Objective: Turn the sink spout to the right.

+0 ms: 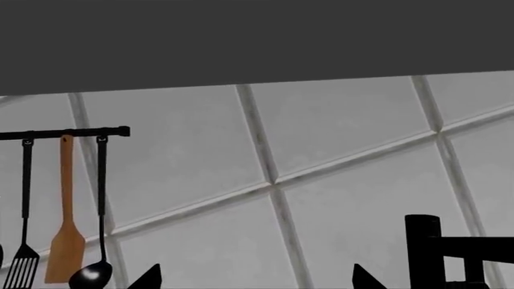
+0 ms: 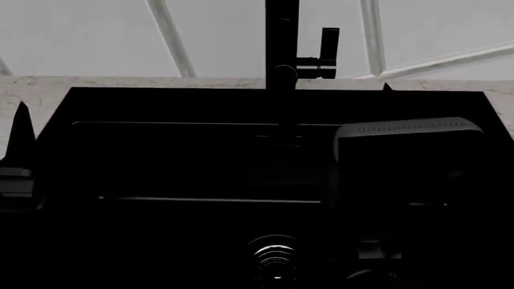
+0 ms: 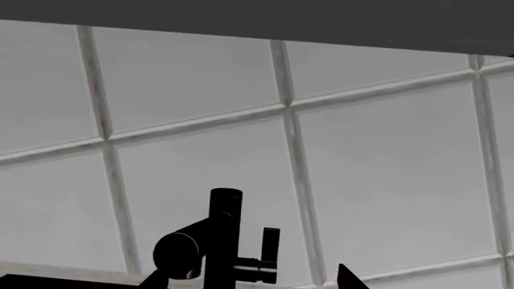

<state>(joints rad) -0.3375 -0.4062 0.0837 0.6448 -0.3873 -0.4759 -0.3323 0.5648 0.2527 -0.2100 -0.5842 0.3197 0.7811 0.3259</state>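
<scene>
Sink spout (image 3: 183, 245) stands between and beyond right pincer (image 3: 249, 280) fingertips.

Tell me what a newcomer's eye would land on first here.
First, the black faucet rising at the middle back of the sink against pale tiled wall, its spout pointing toward the camera and a small lever beside it. Next, the drain glinting in the dark basin. In the left wrist view, utensils hang from a rail, a wooden spatula standing out.
</scene>
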